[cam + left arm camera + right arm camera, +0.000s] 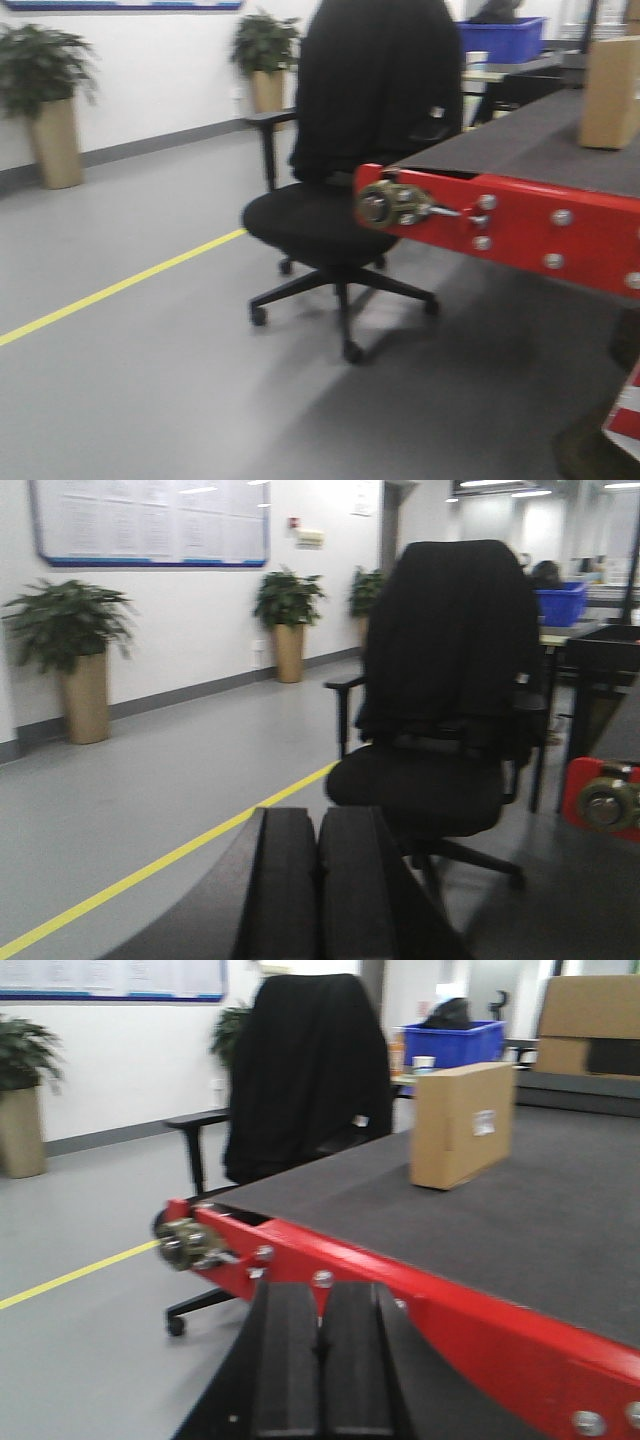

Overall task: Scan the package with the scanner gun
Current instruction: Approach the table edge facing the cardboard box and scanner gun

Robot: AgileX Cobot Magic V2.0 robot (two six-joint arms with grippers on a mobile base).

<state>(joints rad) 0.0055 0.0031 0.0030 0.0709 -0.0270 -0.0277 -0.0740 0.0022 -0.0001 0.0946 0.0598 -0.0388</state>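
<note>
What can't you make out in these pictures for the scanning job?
Scanner gun: in no view.
Barcode label on the package: right wrist view, too blurred and small to read.
Package in the front view: cut off by the right edge.

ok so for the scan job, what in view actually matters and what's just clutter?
Job: package, upright on the red-framed table; left gripper and right gripper, both shut and empty. Scanner gun not in view.
Clutter: black office chair, potted plants, blue bin, larger cardboard box.
</note>
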